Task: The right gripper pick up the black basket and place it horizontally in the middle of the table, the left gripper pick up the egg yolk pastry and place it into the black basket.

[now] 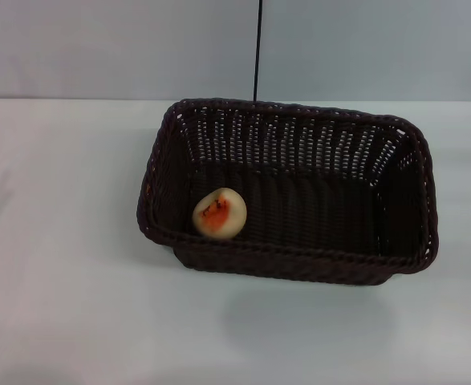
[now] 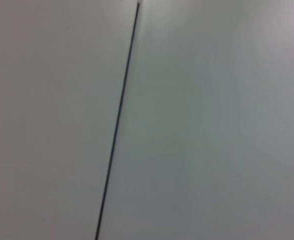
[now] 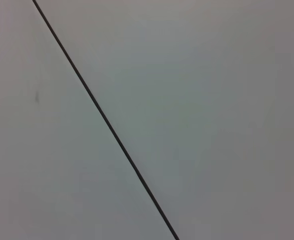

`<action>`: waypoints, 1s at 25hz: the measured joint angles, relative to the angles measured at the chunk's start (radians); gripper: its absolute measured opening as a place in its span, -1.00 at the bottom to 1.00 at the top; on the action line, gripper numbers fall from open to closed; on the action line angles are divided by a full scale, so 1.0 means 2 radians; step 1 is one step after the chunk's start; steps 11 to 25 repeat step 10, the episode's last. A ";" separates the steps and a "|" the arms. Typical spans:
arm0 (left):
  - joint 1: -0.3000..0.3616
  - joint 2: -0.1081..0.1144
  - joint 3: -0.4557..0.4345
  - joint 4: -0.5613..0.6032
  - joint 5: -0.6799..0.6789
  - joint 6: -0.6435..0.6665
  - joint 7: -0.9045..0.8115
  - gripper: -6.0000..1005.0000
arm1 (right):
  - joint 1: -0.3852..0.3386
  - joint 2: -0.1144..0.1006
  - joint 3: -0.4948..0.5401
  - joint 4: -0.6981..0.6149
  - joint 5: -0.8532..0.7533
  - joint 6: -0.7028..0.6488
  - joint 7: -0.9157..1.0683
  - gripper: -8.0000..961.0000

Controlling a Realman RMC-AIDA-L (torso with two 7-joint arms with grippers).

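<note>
Resting egg yolk pastry (image 1: 218, 213) inside black basket (image 1: 299, 265)

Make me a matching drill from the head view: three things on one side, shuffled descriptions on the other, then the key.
Things:
1. egg yolk pastry
2. black basket
3. table

Descriptions:
A. plain white surface under everything
B. dark woven container, standing open side up
C. pale and round with an orange-red patch, lying inside near the front left corner

Pairs: 1-C, 2-B, 3-A

Neither gripper is in view.
</note>
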 joint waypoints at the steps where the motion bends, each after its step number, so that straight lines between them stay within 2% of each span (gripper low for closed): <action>1: 0.001 0.000 -0.002 -0.001 -0.002 0.000 0.000 0.62 | 0.000 0.000 0.000 0.000 0.000 0.000 0.000 0.07; 8: 0.008 -0.001 -0.010 -0.014 -0.003 -0.001 -0.004 0.62 | 0.000 0.001 0.035 0.025 0.001 -0.004 0.000 0.07; 25: 0.009 -0.001 -0.010 -0.014 -0.003 -0.001 -0.005 0.62 | -0.001 0.001 0.036 0.026 0.001 -0.005 0.000 0.07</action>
